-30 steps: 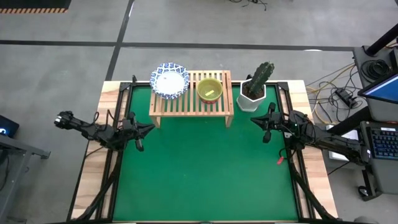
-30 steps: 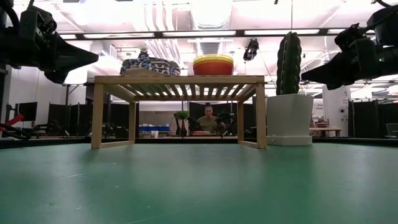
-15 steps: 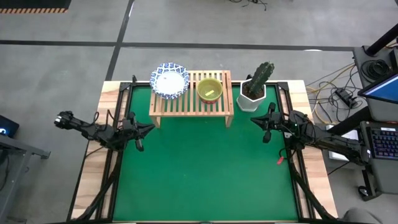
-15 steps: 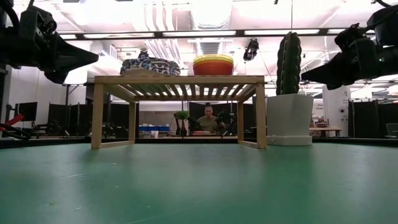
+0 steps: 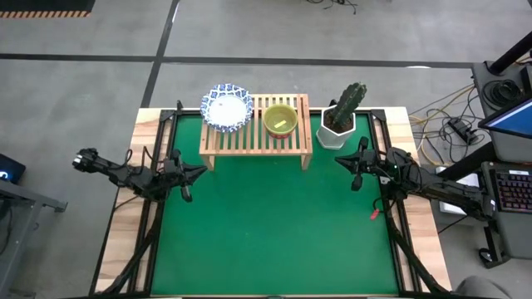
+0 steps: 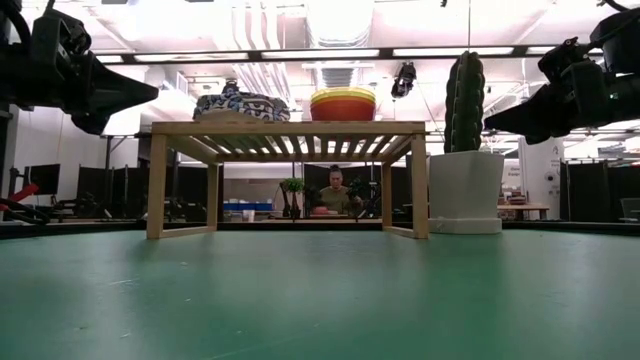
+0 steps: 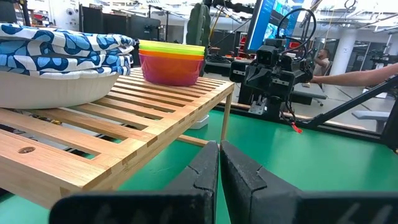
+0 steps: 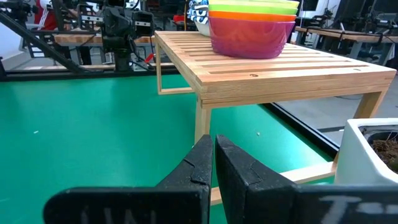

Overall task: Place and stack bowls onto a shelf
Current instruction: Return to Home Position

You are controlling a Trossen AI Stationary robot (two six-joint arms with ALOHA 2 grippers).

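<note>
The light-wood shelf [image 5: 256, 124] stands on its short legs at the far side of the green table. On its left end rests a stack of white bowls with blue-patterned rims [image 5: 226, 107] [image 7: 56, 53]. Near the middle sits a stack of plain plastic bowls, yellow-green on top, red at the bottom [image 5: 280, 120] [image 8: 251, 25]. My left gripper [image 5: 202, 170] [image 7: 219, 163] hovers shut at the table's left side, in front of the shelf's left end. My right gripper [image 5: 339, 159] [image 8: 214, 158] hovers shut at the right side, near the shelf's right front leg.
A cactus in a white hexagonal pot [image 5: 341, 119] stands to the right of the shelf, close to my right gripper. The green mat [image 5: 274, 224] stretches in front of the shelf. A person [image 6: 333, 193] sits in the room beyond the table.
</note>
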